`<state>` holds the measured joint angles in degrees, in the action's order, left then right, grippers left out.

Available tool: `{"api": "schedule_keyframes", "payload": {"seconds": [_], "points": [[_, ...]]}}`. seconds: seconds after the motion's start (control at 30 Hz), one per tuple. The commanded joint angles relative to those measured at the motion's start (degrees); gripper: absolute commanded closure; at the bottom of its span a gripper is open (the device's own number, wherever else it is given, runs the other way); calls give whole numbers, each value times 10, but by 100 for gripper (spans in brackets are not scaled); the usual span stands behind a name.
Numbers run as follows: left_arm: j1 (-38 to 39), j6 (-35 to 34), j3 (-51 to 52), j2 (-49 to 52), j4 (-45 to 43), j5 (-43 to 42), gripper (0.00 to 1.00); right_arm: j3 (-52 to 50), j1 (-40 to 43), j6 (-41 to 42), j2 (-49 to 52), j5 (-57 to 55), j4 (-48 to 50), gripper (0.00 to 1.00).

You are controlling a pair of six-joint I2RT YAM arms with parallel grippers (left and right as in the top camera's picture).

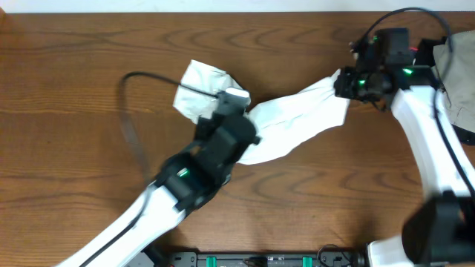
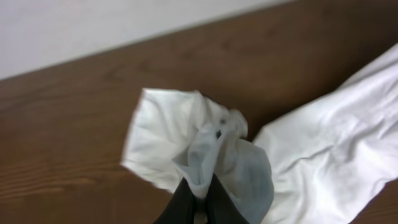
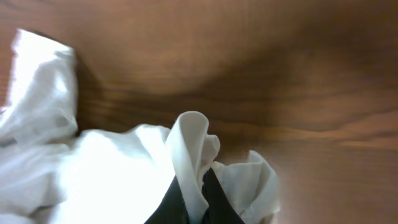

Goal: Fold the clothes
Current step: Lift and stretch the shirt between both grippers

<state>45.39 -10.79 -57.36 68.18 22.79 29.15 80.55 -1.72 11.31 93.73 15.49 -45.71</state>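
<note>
The shirt (image 1: 293, 126) stretches, bunched and wrinkled, across the middle of the table (image 1: 74, 59) between the two arms. The left gripper (image 2: 199, 191) is pinched tight on a fold at its left end. The right gripper (image 3: 196, 186) is clamped on a fold at its right end

Left hand (image 2: 200, 199) and right hand (image 3: 198, 200) closed

Middle of clothes (image 1: 297, 122) (overhead) between both arms
</note>
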Motion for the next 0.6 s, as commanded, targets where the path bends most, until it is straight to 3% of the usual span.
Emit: {"api": "schedule_keyframes", "payload": {"seconds": [0.0,0.4,0.57], "points": [[-3,-18,-11,-69,20,13,94,11,3,-2,-53,-8,-21,98],[-3,-31,-11,-269,98,35,94,11,3,26,-177,-143,-83,92],[-3,-36,-11,-289,126,100,94,11,9,55,-213,-221,-90,99]]}}
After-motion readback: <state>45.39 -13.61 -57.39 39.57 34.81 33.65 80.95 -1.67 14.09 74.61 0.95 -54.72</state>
